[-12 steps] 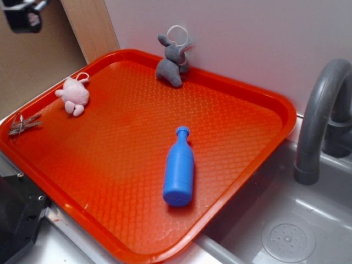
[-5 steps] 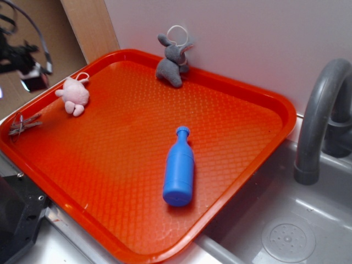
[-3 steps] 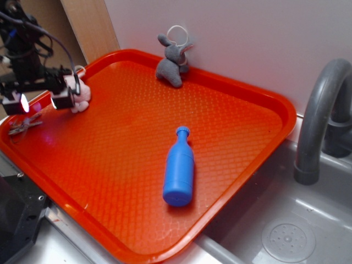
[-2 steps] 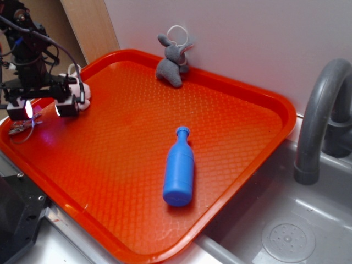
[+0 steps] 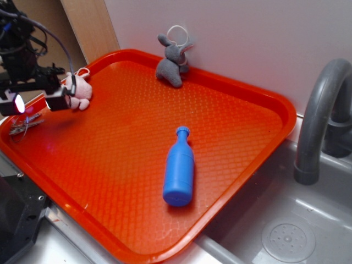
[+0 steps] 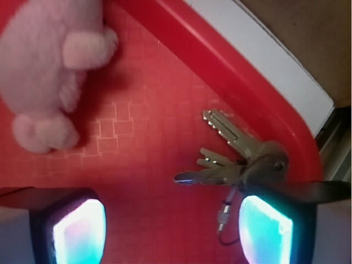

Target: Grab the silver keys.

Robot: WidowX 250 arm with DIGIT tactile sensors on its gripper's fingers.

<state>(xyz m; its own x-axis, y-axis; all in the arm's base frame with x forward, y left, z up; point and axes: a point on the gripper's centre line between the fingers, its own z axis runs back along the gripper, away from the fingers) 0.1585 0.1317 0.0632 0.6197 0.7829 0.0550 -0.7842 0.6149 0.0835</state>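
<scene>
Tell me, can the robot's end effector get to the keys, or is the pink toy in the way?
Probably yes. The open end effector hangs above the silver keys, nothing covering them. The pink plush toy lies apart, off to one side.

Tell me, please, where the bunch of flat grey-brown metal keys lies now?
The silver keys lie in the red tray's far-left corner, beside the pink plush toy.

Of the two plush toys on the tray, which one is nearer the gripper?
The pink plush toy, right beside the gripper at the tray's left edge; the grey plush toy sits apart at the back rim.
</scene>
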